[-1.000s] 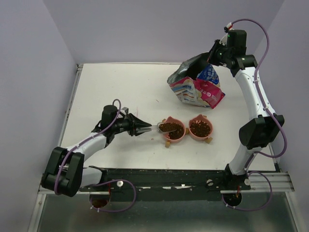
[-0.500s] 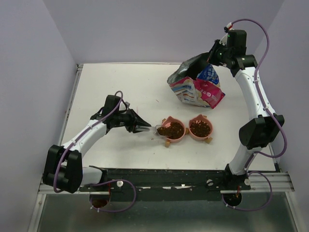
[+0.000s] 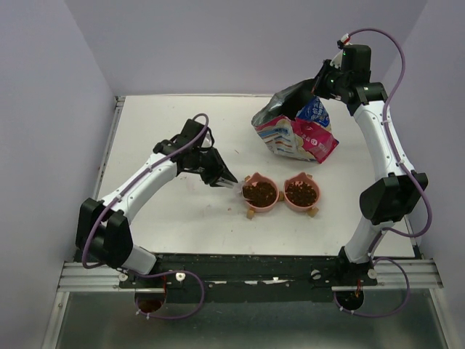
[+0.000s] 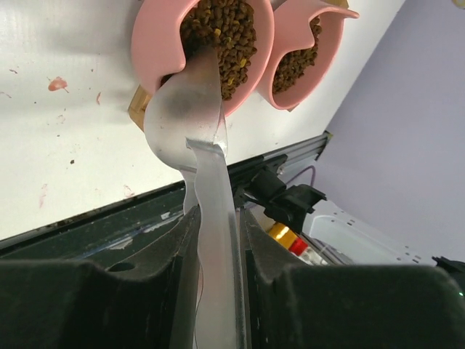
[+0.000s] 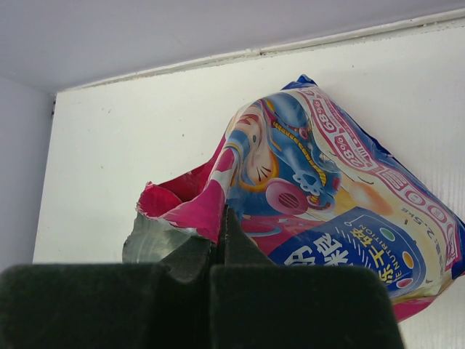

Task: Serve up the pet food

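Observation:
The pet food, dark brown kibble, fills both pink cat-eared bowls (image 3: 275,204): the left heap (image 3: 259,193) and the right heap (image 3: 301,192). In the left wrist view the kibble (image 4: 221,29) lies in the nearer bowl (image 4: 156,43). My left gripper (image 3: 224,182) (image 4: 216,218) is shut on the handle of a clear plastic scoop (image 4: 185,116). The scoop's head rests over the left bowl's rim against the kibble. My right gripper (image 3: 317,86) (image 5: 221,218) is shut on the torn top edge of the printed food bag (image 3: 301,131) (image 5: 327,189) and holds it up.
The bowls sit on a small tan stand (image 3: 251,214) near the table's front middle. The bag lies at the back right. Purple walls close in the white table (image 3: 167,131) on three sides. A black rail (image 3: 240,265) runs along the front edge.
My left arm has swung farther over the table and turned. The scoop has gone from level at the left bowl's side to tipped onto its rim. The right arm has not moved.

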Motion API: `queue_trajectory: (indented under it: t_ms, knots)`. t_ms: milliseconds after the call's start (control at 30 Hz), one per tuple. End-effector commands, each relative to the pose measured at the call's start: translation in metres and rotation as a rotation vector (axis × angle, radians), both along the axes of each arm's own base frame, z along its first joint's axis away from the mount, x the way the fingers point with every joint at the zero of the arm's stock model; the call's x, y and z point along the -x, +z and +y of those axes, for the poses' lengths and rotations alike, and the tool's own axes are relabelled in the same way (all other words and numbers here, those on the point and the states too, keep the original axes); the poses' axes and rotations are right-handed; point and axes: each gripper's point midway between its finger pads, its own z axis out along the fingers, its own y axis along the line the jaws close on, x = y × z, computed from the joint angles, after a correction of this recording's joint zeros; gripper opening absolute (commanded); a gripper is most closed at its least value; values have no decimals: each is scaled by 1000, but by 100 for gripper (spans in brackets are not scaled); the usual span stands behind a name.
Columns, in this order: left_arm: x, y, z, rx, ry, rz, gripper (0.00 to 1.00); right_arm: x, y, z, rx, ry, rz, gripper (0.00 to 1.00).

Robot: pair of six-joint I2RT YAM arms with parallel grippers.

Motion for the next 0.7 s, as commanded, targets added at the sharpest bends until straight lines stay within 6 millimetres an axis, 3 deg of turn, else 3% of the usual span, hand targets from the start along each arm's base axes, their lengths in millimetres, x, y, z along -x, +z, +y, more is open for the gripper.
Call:
queue_trajectory:
  t_ms: [0,333,500,667]
  knots:
    - [-1,-1,7,-164,-25,-47,0,6,98,8,-76,44,-286,0]
    - [4,11,0,-290,-94,-51,0,5,98,10,-87,55,-284,0]
    - [0,29,-4,-348,-122,-113,0,5,97,10,-85,54,-283,0]
    - [-1,35,-11,-365,-155,-137,0,5,99,10,-87,54,-287,0]
